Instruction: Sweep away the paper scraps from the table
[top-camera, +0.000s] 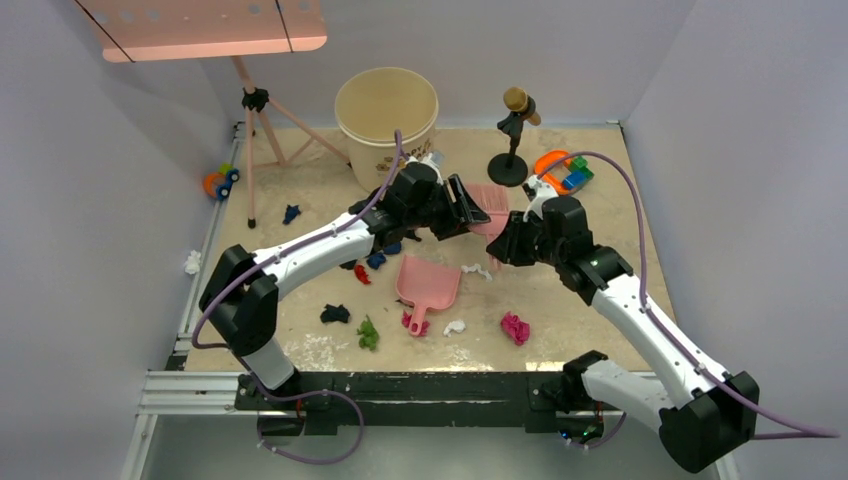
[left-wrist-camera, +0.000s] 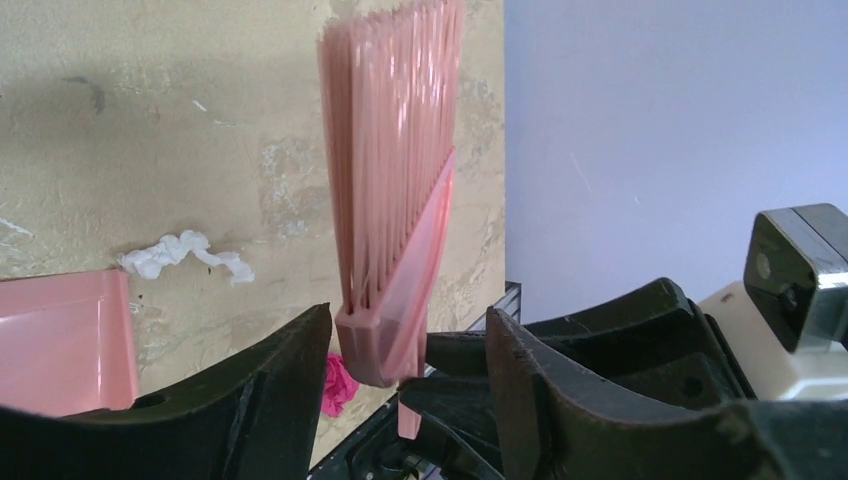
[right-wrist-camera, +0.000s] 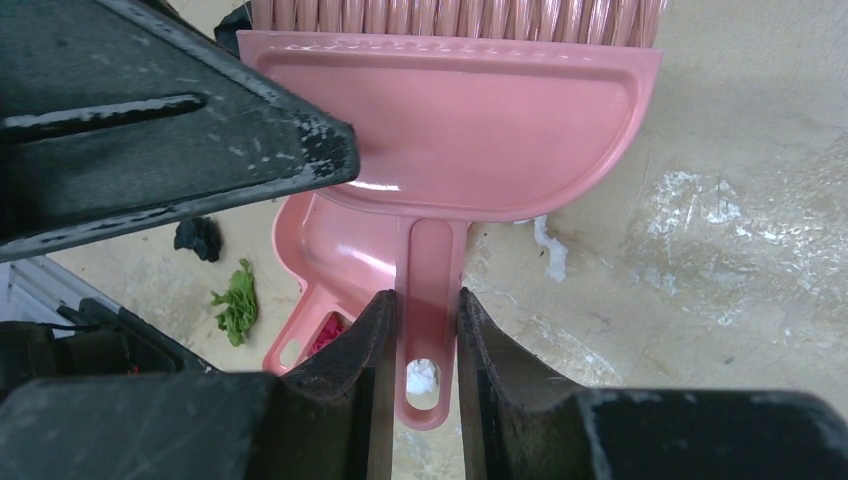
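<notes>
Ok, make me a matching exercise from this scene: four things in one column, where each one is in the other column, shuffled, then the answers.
Things:
1. pink brush
2. pink dustpan
3. cream bucket
4. green paper scrap

Places:
A. upright at the far edge of the table
B. on the table near its front edge, left of the dustpan's handle in the top view
C. handle clamped in the right hand
D. flat mid-table, not held

Pairs: 1-C, 2-D, 3-A, 4-B

Likely lab: white-walled robot table (top-camera: 320, 185)
</notes>
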